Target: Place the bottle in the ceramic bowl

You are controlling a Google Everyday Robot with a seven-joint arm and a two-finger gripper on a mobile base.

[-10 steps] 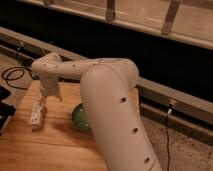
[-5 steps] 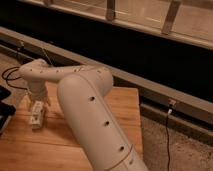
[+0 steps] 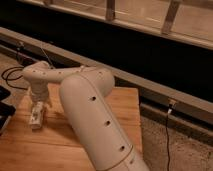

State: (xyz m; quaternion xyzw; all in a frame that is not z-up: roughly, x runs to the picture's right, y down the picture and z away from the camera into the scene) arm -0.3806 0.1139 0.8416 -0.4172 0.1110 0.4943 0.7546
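Note:
The small white bottle (image 3: 35,116) lies on the wooden table (image 3: 125,102) near its left edge, long axis pointing away from me. My gripper (image 3: 40,103) hangs from the white wrist directly over the bottle's far end, very close to it or touching it. The green ceramic bowl is hidden behind my large white arm (image 3: 95,125), which fills the middle of the view.
A dark object (image 3: 4,114) sits at the table's left edge. A black cable (image 3: 11,75) coils on the floor at the left. A metal rail (image 3: 165,90) and a dark wall run behind the table. Another cable (image 3: 167,131) hangs at the right over gravel floor.
My arm has swung left and forward, bringing the gripper down over the bottle. The arm now covers the green bowl, which showed one second ago. The bottle has not moved.

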